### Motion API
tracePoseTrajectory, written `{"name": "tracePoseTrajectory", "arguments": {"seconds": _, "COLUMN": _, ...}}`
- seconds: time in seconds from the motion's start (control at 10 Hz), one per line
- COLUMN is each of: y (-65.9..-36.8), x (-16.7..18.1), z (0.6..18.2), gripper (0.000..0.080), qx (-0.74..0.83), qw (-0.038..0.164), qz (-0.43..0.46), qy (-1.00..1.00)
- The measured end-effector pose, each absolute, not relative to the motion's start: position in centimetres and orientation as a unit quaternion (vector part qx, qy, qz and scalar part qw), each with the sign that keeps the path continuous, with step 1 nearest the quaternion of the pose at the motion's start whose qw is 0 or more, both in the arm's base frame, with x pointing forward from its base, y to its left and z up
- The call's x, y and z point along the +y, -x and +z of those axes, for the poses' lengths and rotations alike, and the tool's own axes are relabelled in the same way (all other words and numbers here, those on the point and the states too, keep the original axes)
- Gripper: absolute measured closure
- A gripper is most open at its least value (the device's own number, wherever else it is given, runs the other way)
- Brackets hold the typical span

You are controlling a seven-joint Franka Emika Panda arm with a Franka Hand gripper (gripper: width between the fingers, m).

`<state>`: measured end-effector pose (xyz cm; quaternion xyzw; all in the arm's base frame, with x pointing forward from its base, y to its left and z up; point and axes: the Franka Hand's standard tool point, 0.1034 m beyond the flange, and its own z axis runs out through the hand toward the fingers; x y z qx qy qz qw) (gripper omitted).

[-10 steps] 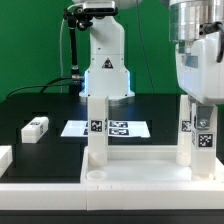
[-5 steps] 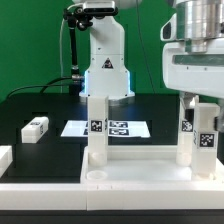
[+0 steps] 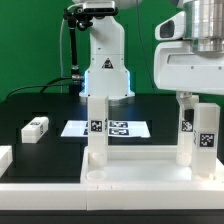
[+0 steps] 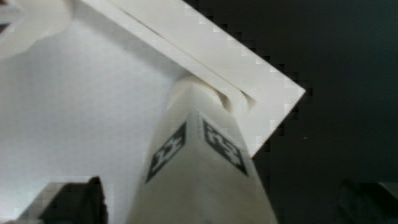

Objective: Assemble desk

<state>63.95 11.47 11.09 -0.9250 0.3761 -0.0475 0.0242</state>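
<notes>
The white tabletop [image 3: 135, 176] lies along the front of the exterior view, and three white tagged legs stand upright on it. One leg [image 3: 97, 125] is towards the exterior view's left, another [image 3: 185, 128] towards the right. The third leg [image 3: 206, 138] stands at the far right, directly under my gripper [image 3: 203, 98]. The gripper is open and hangs with its fingers on both sides of that leg's upper part. In the wrist view the leg [image 4: 210, 150] runs down to a corner of the tabletop [image 4: 89, 100]. My gripper [image 4: 222, 206] straddles it, its dark fingers [image 4: 71, 205] apart from it on both sides.
A loose white leg [image 3: 35, 127] lies on the black table at the exterior view's left. The marker board [image 3: 107, 128] lies flat behind the tabletop, in front of the arm's base [image 3: 105, 75]. A white block [image 3: 4, 157] sits at the left edge.
My gripper has opened and let go of the right-hand leg. The leg stays upright on the tabletop.
</notes>
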Motion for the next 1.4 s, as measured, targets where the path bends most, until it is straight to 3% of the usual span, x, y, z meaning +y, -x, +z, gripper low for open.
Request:
{"name": "tracePoseTrajectory", "arguments": {"seconds": 0.3, "y": -64.3, "x": 11.2, "z": 11.5, "gripper": 0.0150, "qx": 0.174, "qw": 0.013, "qz": -0.048, "qy": 0.983}}
{"name": "tracePoseTrajectory", "arguments": {"seconds": 0.5, "y": -64.4, "x": 11.0, "z": 11.6, "gripper": 0.0150, "qx": 0.153, "qw": 0.011, "qz": -0.060, "qy": 0.986}}
{"name": "tracePoseTrajectory", "arguments": {"seconds": 0.7, "y": -64.4, "x": 11.0, "z": 11.5, "gripper": 0.0421, "qx": 0.163, "qw": 0.011, "qz": -0.060, "qy": 0.985}}
{"name": "tracePoseTrajectory", "arguments": {"seconds": 0.8, "y": -64.4, "x": 11.0, "z": 11.5, "gripper": 0.0512, "qx": 0.164, "qw": 0.011, "qz": -0.060, "qy": 0.985}}
{"name": "tracePoseTrajectory", "arguments": {"seconds": 1.4, "y": -65.1, "x": 9.3, "z": 11.2, "gripper": 0.0512, "qx": 0.450, "qw": 0.028, "qz": -0.041, "qy": 0.892}}
